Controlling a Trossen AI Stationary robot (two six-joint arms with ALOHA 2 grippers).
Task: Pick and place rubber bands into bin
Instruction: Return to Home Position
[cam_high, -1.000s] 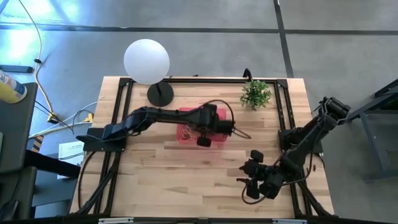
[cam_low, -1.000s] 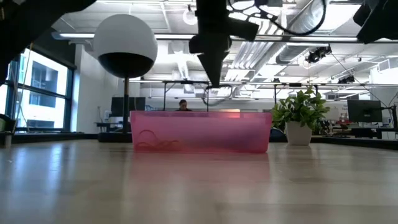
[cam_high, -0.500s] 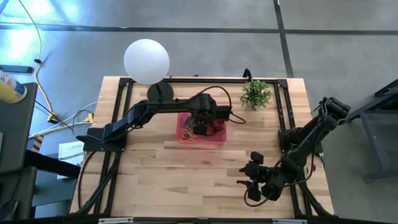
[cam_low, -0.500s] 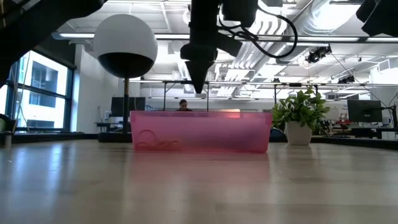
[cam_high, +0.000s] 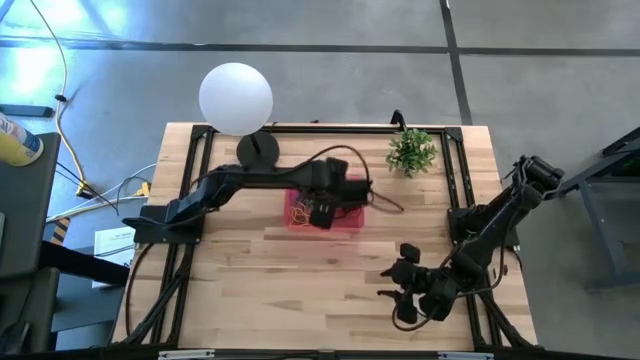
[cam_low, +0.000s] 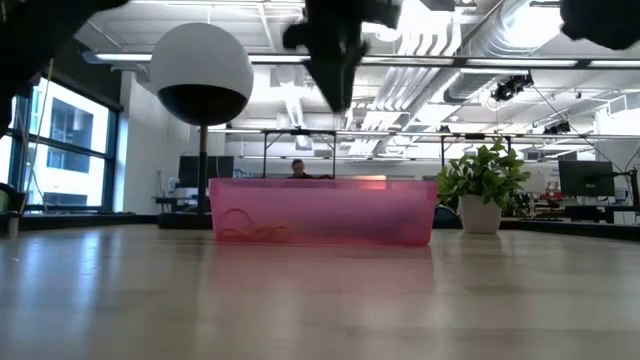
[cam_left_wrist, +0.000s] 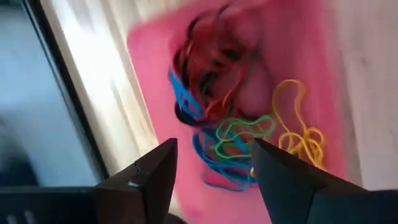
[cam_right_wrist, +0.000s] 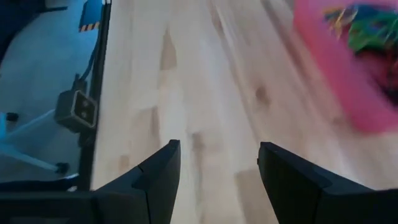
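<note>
The tangled red, blue, green and yellow rubber bands (cam_left_wrist: 217, 140) lie inside the shallow translucent pink plastic bin (cam_high: 352, 222). My left gripper (cam_left_wrist: 214, 180) hangs just above them, fingers apart, empty. My right gripper (cam_right_wrist: 217, 180) waits over the light wooden table (cam_high: 250, 280), well apart, fingers spread.

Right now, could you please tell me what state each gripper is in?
Left gripper: open, empty, above the pink bin.
Right gripper: open, empty, over the wooden table.

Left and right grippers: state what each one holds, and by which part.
Nothing is held. The left gripper is open above the translucent pink-red plastic bin; the right gripper is open above the wooden table.
</note>
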